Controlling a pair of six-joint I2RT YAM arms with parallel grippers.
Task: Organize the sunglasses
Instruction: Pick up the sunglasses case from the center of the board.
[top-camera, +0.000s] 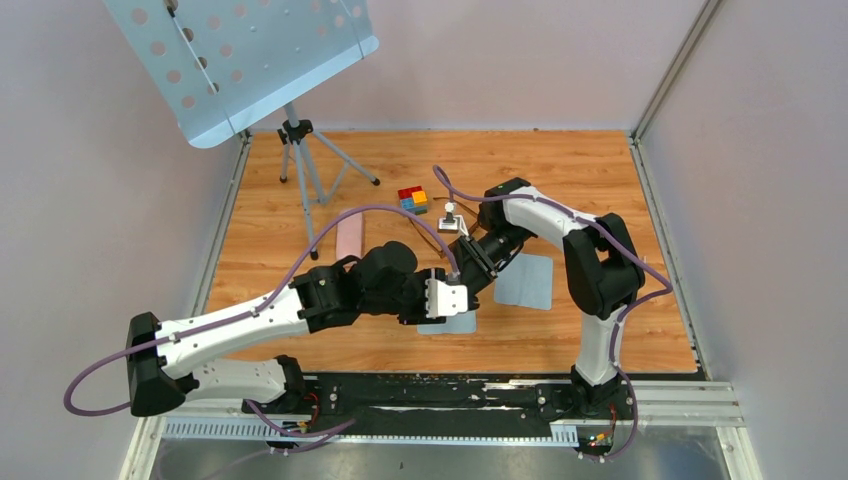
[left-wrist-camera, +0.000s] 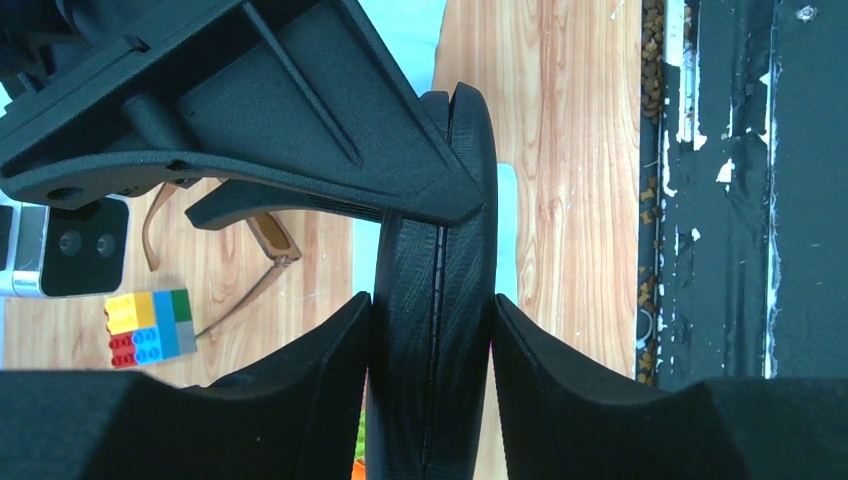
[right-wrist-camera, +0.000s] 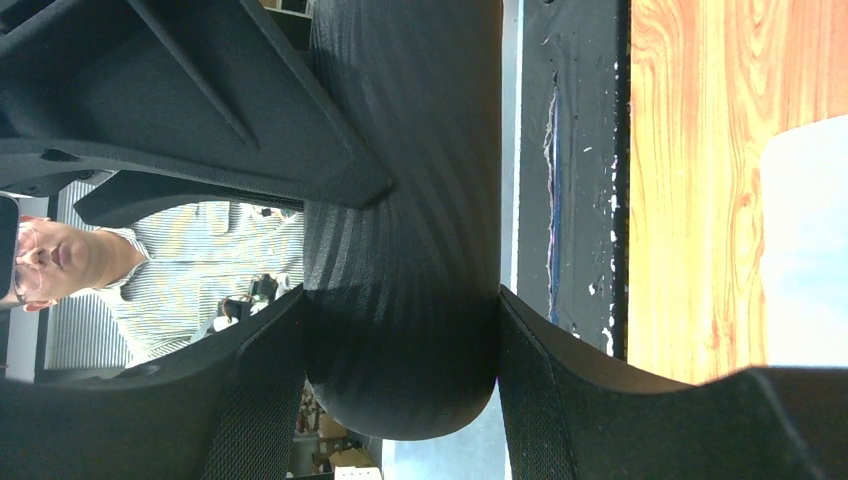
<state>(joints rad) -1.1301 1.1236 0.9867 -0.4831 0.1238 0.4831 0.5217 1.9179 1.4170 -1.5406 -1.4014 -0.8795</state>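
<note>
The sunglasses (left-wrist-camera: 268, 236) lay on the wooden table (top-camera: 620, 200), temple arms unfolded, one arm tip ending just beside the multicoloured brick block (left-wrist-camera: 150, 328). The frame front was partly hidden behind the right arm's finger in the left wrist view. Neither gripper was in contact with them. Above the middle of the table, both arms met at the black case (left-wrist-camera: 435, 400). The left gripper (left-wrist-camera: 431, 300) was closed on the case, with one finger pressed against each broad side. The right gripper (right-wrist-camera: 400, 292) was likewise clamped across the case from the opposite direction. The case seam ran straight between the left fingers, its halves together along the visible length. A small white-and-grey device (left-wrist-camera: 60, 250) stood near the block. One pale blue cloth (top-camera: 524, 282) lay flat to the right of the grippers and a second cloth (top-camera: 455, 323) lay directly beneath them. The pink case (top-camera: 350, 238) rested on the table to the left, well apart from the sunglasses.
</note>
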